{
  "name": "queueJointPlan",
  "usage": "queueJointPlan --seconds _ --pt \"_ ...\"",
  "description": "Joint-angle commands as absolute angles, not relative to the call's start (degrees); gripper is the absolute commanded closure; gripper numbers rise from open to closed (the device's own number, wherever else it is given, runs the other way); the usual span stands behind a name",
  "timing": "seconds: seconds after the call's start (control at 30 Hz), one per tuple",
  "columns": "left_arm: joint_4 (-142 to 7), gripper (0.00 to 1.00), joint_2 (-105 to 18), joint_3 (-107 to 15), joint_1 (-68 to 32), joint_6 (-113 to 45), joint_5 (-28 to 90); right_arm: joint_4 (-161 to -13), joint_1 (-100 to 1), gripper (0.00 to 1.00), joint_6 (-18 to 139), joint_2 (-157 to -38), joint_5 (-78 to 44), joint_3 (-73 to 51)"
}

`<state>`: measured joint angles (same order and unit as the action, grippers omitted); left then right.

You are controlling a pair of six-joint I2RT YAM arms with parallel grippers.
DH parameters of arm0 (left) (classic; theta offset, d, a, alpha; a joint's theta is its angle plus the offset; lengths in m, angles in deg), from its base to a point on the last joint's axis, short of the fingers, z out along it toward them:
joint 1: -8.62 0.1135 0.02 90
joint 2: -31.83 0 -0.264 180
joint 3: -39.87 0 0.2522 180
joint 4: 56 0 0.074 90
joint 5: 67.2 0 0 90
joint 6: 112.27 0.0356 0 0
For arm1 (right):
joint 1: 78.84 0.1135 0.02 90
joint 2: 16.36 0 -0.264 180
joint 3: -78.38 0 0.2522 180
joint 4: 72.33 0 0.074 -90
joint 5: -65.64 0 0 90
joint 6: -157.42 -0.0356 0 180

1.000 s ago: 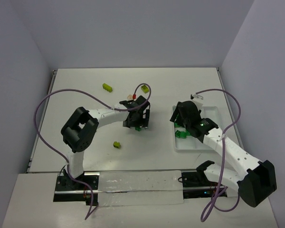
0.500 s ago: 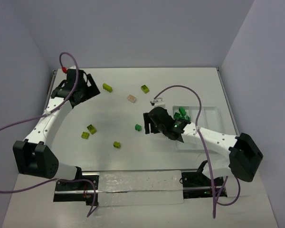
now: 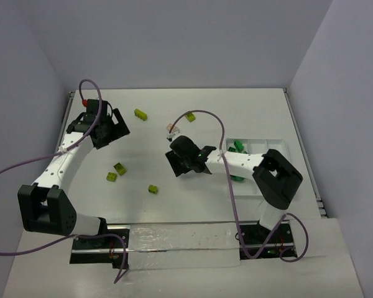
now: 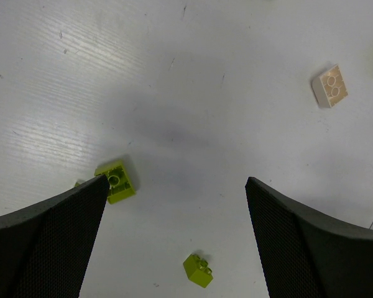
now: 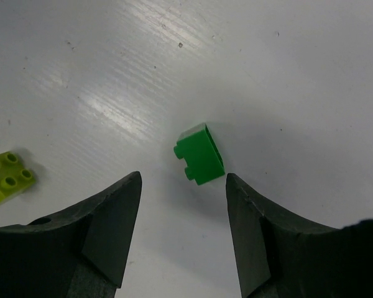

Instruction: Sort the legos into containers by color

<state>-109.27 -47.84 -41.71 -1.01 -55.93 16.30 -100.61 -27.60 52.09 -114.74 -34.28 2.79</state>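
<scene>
Top external: green legos [image 3: 237, 147] along tray's [image 3: 277, 146] left side; left pincer [image 3: 114, 130], right pincer [image 3: 178, 164] spread.

green lego [image 5: 199, 154]: on its side, table | peach lego [image 4: 329, 86]: upside down | tray [image 3: 275, 146]: holds green bricks [image 3: 237, 147]

White table [image 3: 236, 112] carries scattered legos [image 3: 140, 114] and a tray [image 3: 261, 144].

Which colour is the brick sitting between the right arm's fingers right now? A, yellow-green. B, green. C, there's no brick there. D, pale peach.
B: the right wrist view shows a green brick lying between the open fingers of the right gripper.
</scene>
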Motion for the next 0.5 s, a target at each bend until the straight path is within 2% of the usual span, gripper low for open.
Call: queueJointPlan --seconds 0.0,0.37,0.47 --pt "-108.3 0.01 -45.8 -41.5 -0.6 -54.9 17.9 -99.4 -27.3 0.36 52.5 -118.2 -34.4 -1.2" --pt "-108.4 0.01 -45.4 -41.1 -0.5 -54.4 17.9 -98.2 -28.0 0.39 50.0 -122.4 -37.1 -2.2" --pt "-108.3 0.01 -45.5 -41.0 -0.5 -54.3 17.9 -97.6 -28.1 0.45 49.9 -122.8 -37.2 -2.3"
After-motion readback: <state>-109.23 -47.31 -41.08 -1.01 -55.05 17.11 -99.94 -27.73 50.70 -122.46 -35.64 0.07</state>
